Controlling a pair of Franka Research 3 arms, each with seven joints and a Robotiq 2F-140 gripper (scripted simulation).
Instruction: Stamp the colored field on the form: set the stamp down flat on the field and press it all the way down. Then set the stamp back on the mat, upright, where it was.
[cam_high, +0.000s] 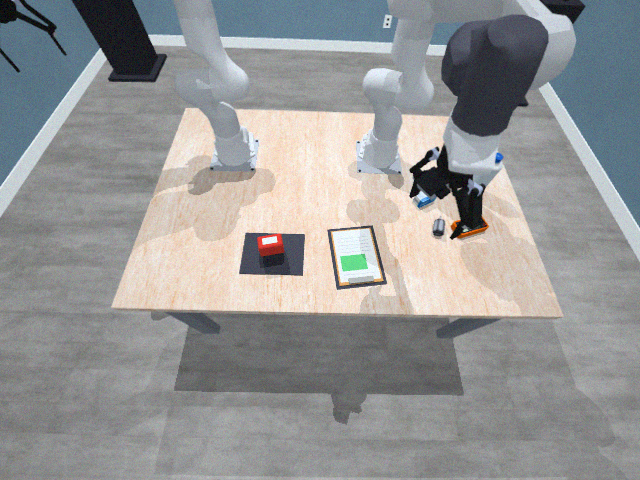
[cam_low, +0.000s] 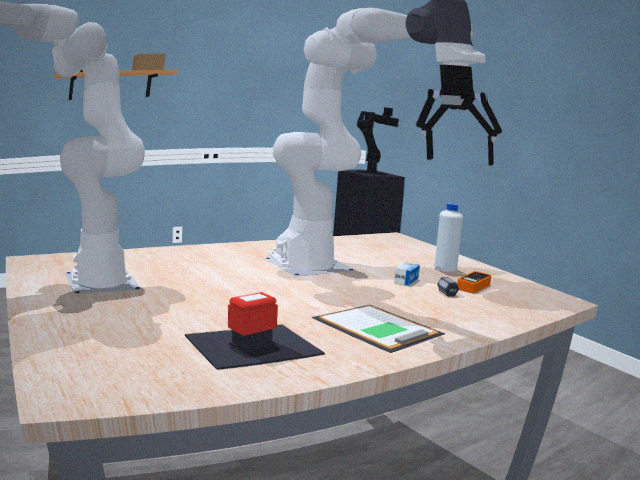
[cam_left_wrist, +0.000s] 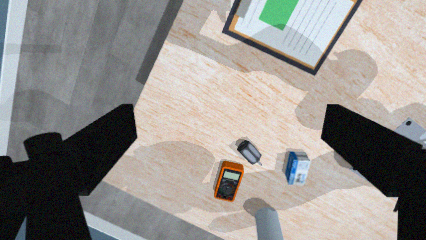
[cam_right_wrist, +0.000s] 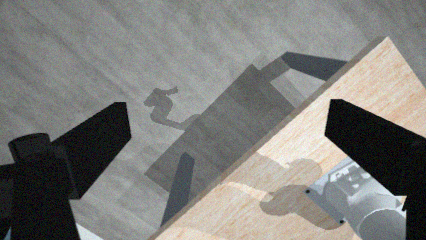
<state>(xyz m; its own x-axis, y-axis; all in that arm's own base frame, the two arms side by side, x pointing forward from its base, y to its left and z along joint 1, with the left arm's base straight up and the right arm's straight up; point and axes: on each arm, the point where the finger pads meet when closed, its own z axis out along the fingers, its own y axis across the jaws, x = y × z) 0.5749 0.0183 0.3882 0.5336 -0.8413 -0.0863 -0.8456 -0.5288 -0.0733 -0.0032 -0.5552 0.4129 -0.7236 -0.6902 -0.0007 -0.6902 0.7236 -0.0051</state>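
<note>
The stamp (cam_high: 270, 245) (cam_low: 252, 317), a red head on a black base, stands upright on the black mat (cam_high: 295, 258) (cam_low: 206, 348). The form (cam_high: 352, 240) (cam_low: 356, 316) (cam_left_wrist: 320, 25) lies on a clipboard beside the mat; its green field (cam_high: 354, 262) (cam_low: 383, 329) (cam_left_wrist: 278, 12) is near the metal clip. My left gripper (cam_high: 433, 214) (cam_low: 460, 160) (cam_left_wrist: 229, 121) is open and empty, high above the small objects beyond the clipboard, pointing down. My right gripper (cam_high: 41, 62) (cam_right_wrist: 227, 119) is open and empty, off past the table's other side, far from the stamp.
Below my left gripper are a white bottle (cam_low: 448, 240) (cam_left_wrist: 269, 223), a blue-white box (cam_high: 424, 200) (cam_low: 407, 274) (cam_left_wrist: 297, 168), a dark grey object (cam_high: 438, 227) (cam_low: 447, 286) (cam_left_wrist: 249, 152) and an orange multimeter (cam_low: 474, 282) (cam_left_wrist: 229, 181). The bottle stands tall. Both arm bases are at the back.
</note>
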